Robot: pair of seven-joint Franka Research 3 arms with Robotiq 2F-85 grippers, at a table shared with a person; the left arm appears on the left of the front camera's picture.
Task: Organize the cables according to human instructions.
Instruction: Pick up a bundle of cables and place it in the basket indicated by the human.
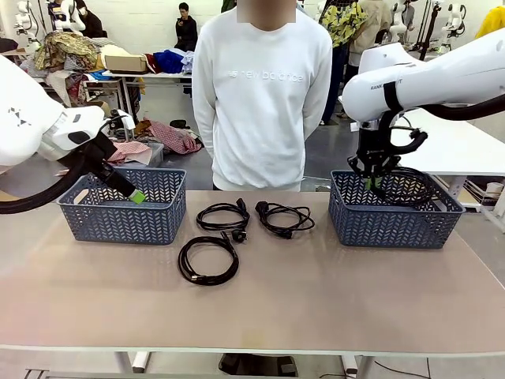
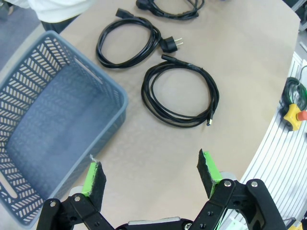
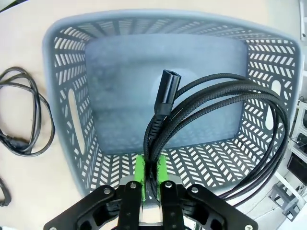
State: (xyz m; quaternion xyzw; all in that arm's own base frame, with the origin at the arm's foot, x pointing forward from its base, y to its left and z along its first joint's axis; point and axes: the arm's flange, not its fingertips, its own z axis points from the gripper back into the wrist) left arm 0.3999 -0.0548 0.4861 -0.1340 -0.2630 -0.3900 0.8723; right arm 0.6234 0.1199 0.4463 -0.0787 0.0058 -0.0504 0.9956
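Across the desk in the front view, a person in a white sweatshirt stands at the far side, between two blue-grey lattice baskets. The left pincer hangs over the near rim of the left basket, released and carrying nothing. The right pincer points down into the right basket, clenched on the held cable, whose black loops spread above the basket's floor. Three more cables lie on the bare desk between the baskets. The left-rear cable and the right-rear cable sit just beside each other, and the near cable lies in front of them, on the robot's side.

From the left wrist, the left pincer stands wide open, with only desk surface between its green-padded fingers. The left basket sits to one side with nothing in it. Beyond the fingertips comes the near cable, a loose coil with a small connector at one end. Past it is the left-rear cable with its round two-pin plug, and then the right-rear cable, cut by the picture's edge.

From the right wrist, the right pincer is shut tight on several strands of the held cable. Its block-shaped plug hangs over the floor of the right basket, and the loops sweep toward one wall. Outside that basket, the right-rear cable rests on the desk — well apart from the pincer.
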